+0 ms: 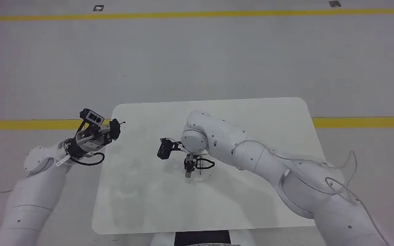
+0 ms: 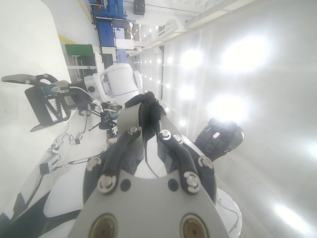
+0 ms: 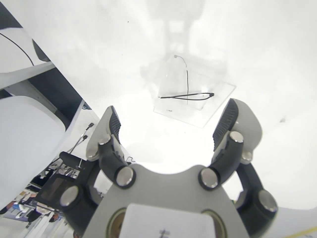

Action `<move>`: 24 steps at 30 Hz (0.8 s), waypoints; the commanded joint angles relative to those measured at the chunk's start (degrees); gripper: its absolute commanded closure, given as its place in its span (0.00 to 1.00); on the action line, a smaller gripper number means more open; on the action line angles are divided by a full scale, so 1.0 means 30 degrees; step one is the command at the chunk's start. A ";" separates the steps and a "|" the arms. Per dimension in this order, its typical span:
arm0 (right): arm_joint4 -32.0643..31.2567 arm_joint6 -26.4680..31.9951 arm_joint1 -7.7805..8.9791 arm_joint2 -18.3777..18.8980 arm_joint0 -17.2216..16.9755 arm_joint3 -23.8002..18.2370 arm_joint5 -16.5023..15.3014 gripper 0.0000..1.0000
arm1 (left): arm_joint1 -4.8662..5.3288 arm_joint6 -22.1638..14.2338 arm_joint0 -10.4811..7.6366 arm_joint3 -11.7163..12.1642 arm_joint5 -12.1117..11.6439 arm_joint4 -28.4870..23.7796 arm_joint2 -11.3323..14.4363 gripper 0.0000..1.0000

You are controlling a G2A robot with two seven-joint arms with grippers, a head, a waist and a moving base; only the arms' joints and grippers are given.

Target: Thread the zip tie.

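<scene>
**Black zip tie [image 3: 188, 97] on a clear sheet [image 3: 208, 85], right gripper [image 3: 172, 116] wide open above it**

From the top view, the right gripper pointed down near the middle of the white table [image 1: 246, 209]. The left gripper [image 2: 148, 100] sat at the table's left edge, well apart from it. At that height the sheet could not be made out, and a small dark loop beside the right gripper was too small to name.

The right wrist view gave the detail. The zip tie lay folded into a long, narrow loop on the sheet. A 2nd, thinner black strand [image 3: 187, 80] crossed it and ended in a small pale head. A tiny dark mark near the sheet's edge was too small to read.

The right gripper's 2 fingers [image 3: 227, 115] stood far apart and held nothing. The zip tie lay ahead of them, not between them.

The left wrist view showed what the others did not. The left gripper's fingers were pressed together on a thin black strip [image 2: 146, 149] that trailed back toward the palm. Farther off in that same view, the right gripper hung over the table with its jaws spread.
</scene>
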 commanded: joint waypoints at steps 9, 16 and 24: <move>-0.0629 -0.0525 0.0069 0.0019 -0.0382 -0.0287 0.0065 0.00 | 0.0000 0.0000 0.0000 0.0000 0.0000 0.0000 0.0000 1.00; -0.1185 -0.0027 0.0133 0.0093 -0.0345 -0.0486 0.0001 0.31 | 0.0000 0.0000 0.0000 0.0000 0.0000 0.0000 0.0000 1.00; -0.1289 -0.0027 0.0236 0.0001 -0.0274 -0.0481 0.0001 0.74 | 0.0000 0.0000 0.0000 0.0000 0.0000 0.0000 0.0000 1.00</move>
